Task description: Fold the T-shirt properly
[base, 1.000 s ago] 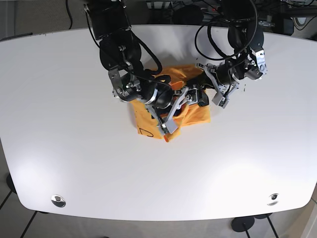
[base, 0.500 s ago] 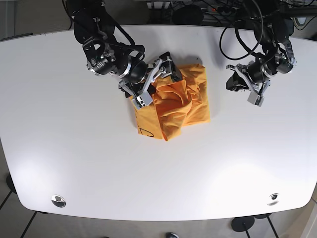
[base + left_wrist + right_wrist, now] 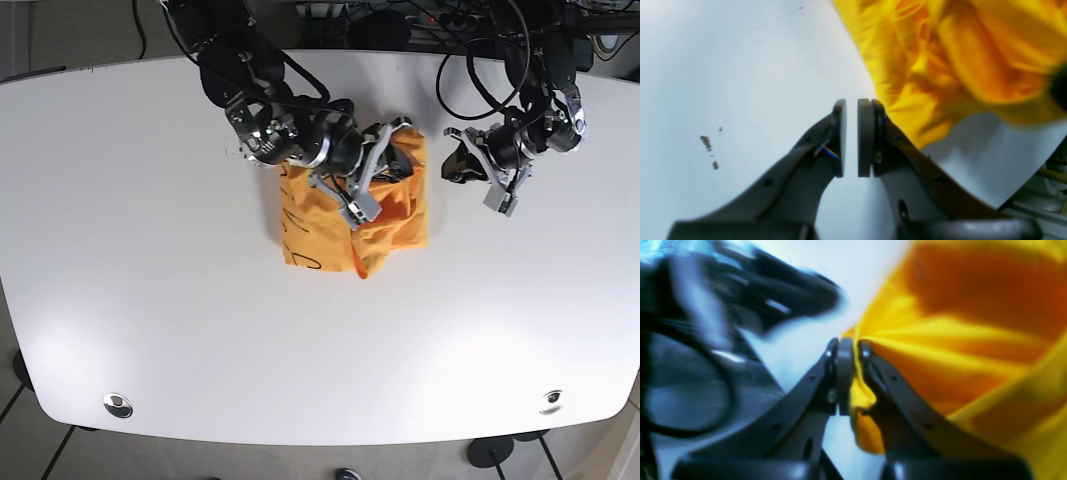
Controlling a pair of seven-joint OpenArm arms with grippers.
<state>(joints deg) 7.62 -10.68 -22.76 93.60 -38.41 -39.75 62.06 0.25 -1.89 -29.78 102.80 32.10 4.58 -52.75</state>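
Right gripper pinches orange T-shirt — black marking unreadable; left gripper nearly closed, empty

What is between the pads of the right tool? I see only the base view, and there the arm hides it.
Observer: In the right wrist view, the right tool is shut on a fold of the orange T-shirt.
Operator: Does the left tool hold cloth too?
Observer: No. In the left wrist view, the left tool is empty, its pads nearly together with a thin gap. It is over the white table, beside the shirt's edge.
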